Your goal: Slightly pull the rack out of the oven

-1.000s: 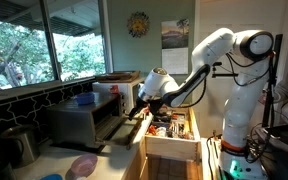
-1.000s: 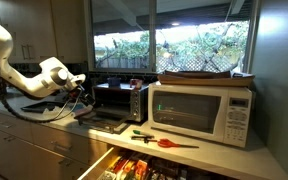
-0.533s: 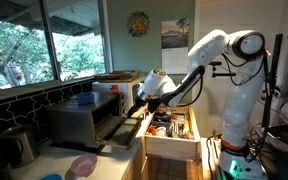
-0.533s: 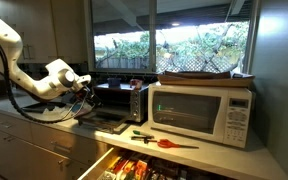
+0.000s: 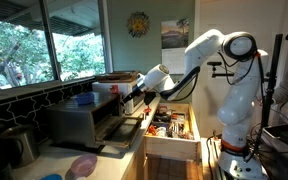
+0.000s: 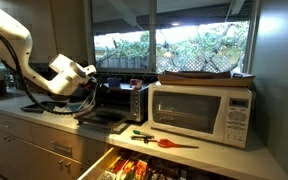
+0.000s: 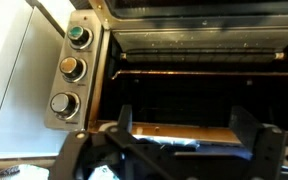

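Observation:
The silver-grey oven [image 5: 84, 120] stands on the counter with its hinged door [image 5: 124, 131] folded down; it also shows in an exterior view [image 6: 116, 98]. In the wrist view the oven [image 7: 69, 68] shows three knobs beside its dark cavity. The rack [image 7: 194, 73] is a thin dark bar across the cavity, details hard to see. My gripper [image 7: 187, 125] is open and empty, fingers spread in front of the cavity's mouth, above the door. It shows in both exterior views [image 5: 136, 97] [image 6: 90, 78] just in front of the oven.
A white microwave [image 6: 204, 108] stands beside the oven with a flat box [image 6: 206, 75] on top. Red-handled tools [image 6: 164, 143] lie on the counter. A full drawer [image 5: 170, 131] stands open below. A kettle [image 5: 19, 145] and a pink bowl [image 5: 84, 163] sit near the oven.
My arm has risen and moved closer to the oven's opening. The gripper stays open. The oven, door and rack have not visibly moved.

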Tool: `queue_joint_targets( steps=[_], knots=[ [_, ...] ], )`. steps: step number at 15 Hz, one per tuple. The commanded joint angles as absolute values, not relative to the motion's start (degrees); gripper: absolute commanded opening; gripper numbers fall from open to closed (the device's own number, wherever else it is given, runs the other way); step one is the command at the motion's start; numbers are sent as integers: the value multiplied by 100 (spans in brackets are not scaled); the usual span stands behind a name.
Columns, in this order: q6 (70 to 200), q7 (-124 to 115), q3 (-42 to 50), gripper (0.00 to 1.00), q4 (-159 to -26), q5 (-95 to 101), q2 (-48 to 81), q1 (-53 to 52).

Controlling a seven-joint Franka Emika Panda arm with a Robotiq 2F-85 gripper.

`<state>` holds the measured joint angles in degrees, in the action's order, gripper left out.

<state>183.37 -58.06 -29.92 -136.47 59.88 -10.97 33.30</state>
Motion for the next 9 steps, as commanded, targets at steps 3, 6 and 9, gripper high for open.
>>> queue_joint_targets(
  steps=[3,6,9],
  knots=[
    [18648,-6526,-3684,100,-13132,6738,-624,4135],
    [18652,-6779,-3871,100,-13142,6933,-470,4258],
    [18607,-7089,-3937,100,-13157,7210,-448,4399]
  ],
)
